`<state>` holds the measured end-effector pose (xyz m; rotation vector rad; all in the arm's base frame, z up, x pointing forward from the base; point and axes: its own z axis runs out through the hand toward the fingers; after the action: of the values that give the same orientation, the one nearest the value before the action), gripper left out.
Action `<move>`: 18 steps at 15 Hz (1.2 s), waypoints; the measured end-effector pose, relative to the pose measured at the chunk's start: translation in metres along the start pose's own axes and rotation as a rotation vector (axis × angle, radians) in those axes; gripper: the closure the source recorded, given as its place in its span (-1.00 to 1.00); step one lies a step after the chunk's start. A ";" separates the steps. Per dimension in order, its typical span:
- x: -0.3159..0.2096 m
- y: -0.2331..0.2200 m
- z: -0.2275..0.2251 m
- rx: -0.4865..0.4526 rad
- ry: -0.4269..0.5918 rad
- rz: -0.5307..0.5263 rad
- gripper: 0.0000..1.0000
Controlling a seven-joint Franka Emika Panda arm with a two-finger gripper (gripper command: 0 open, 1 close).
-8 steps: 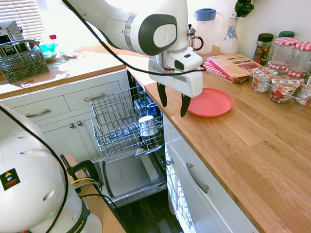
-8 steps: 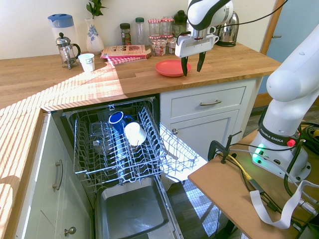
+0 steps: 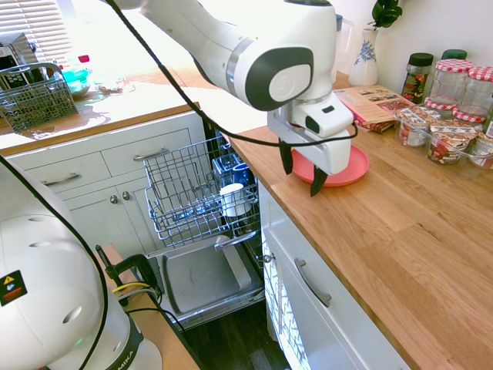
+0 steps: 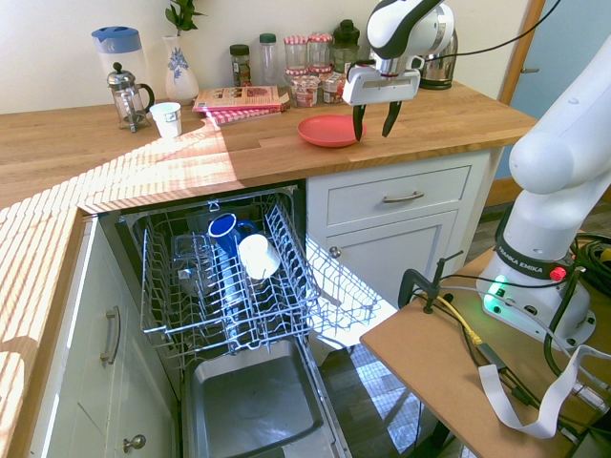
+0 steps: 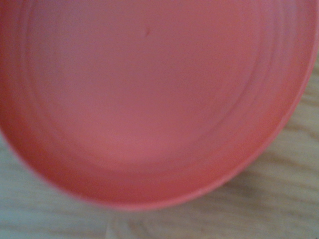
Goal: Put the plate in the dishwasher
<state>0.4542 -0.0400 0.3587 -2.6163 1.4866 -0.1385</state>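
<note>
The coral-red plate [image 3: 357, 167] [image 4: 323, 131] lies flat on the wooden counter, and it fills the wrist view [image 5: 149, 99]. My gripper [image 3: 301, 171] [image 4: 372, 128] is open and points down at the plate's rim nearest the counter's front edge. One finger stands over the rim and the other just outside it. Nothing is held between them. Whether a fingertip touches the plate I cannot tell. The dishwasher [image 3: 202, 279] [image 4: 250, 405] stands open below the counter, with its wire rack [image 3: 177, 173] [image 4: 215, 286] pulled out.
A blue mug [image 4: 223, 229] and a white cup [image 4: 258, 255] sit in the rack. Jars [image 3: 454, 92], a magazine on a checked cloth [image 3: 370, 104], a vase [image 3: 364, 58] and a kettle [image 4: 441, 52] stand behind the plate. A cutlery basket [image 3: 35, 96] is on the far counter.
My gripper has moved from beside the plate to over its rim and has stayed at about the same height. It stays open. The plate has not moved.
</note>
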 end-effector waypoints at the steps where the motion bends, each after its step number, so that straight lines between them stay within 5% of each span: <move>1: 0.009 -0.004 0.003 0.026 -0.003 0.034 -1.00; 4: 0.029 -0.017 0.010 0.080 -0.034 0.105 -1.00; 5: 0.033 -0.021 0.015 0.084 -0.047 0.124 1.00; 18: 0.050 -0.016 0.037 0.149 -0.125 0.230 1.00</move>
<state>0.4981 -0.0723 0.3254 -2.2769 1.6498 -0.0589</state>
